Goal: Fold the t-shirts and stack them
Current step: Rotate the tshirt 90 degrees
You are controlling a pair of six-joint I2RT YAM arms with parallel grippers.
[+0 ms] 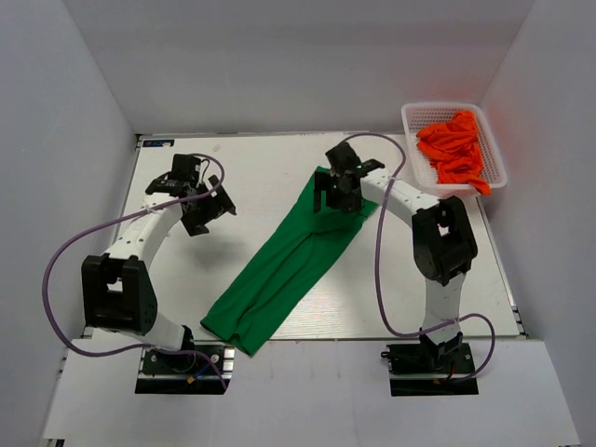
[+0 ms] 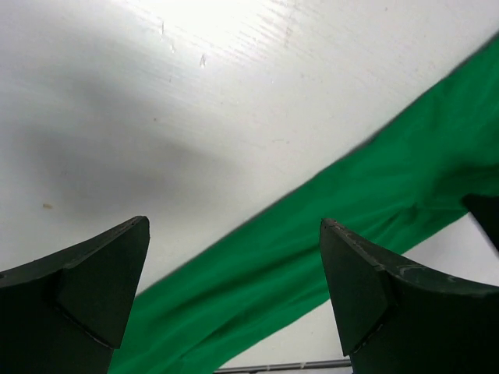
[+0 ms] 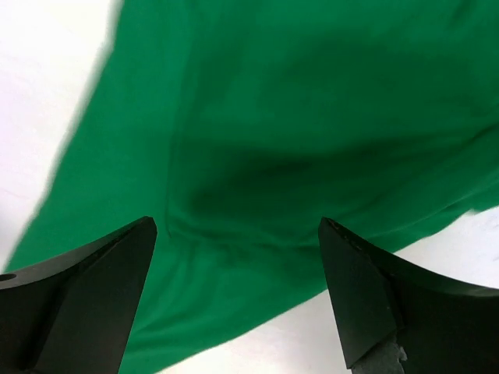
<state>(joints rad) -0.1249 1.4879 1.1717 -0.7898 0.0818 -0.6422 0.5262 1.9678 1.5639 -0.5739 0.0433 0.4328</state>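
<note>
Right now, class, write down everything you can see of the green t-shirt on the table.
The green t-shirt is plain, soft cloth, kelly green, no print. It lies flat on the white table as a long narrow band running diagonally from near left to far right, with shallow lengthwise creases. No sleeves or collar can be made out. The right tool stands open over its far end, gripping nothing; whether it touches the cloth cannot be told. The left tool is open, off to one side.
</note>
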